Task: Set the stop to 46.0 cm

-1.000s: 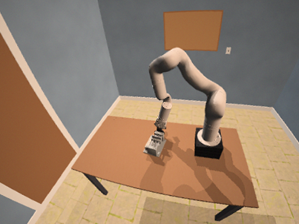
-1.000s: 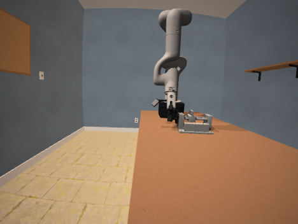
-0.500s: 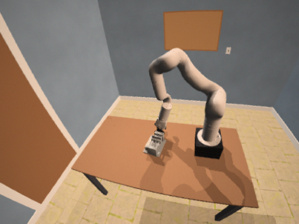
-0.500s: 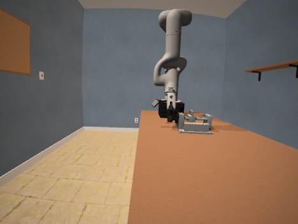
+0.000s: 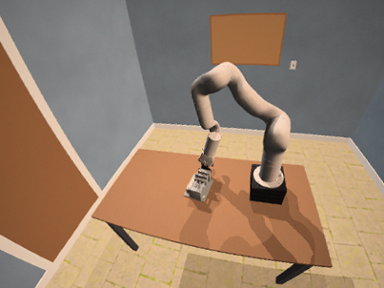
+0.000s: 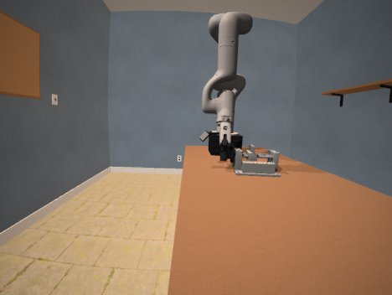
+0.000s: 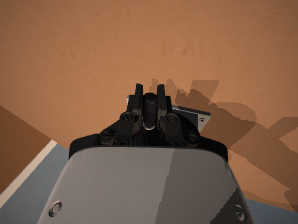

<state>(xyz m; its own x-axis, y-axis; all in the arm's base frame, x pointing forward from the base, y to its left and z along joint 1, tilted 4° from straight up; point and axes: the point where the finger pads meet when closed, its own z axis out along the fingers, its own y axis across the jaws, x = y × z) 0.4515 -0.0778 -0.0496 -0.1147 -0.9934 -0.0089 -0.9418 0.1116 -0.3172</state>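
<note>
The grey stop fixture stands on the table, and a corner of its base plate shows in the wrist view. A grey block between its end walls looks like the stop; its scale reading is too small to tell. My gripper is at the fixture's side, shut on the handwheel's dark round handle, with one finger on each side of it. The rest of the handwheel is mostly hidden by the gripper.
The brown table carries the fixture and the arm's black base. A wall shelf is at the right in the exterior view.
</note>
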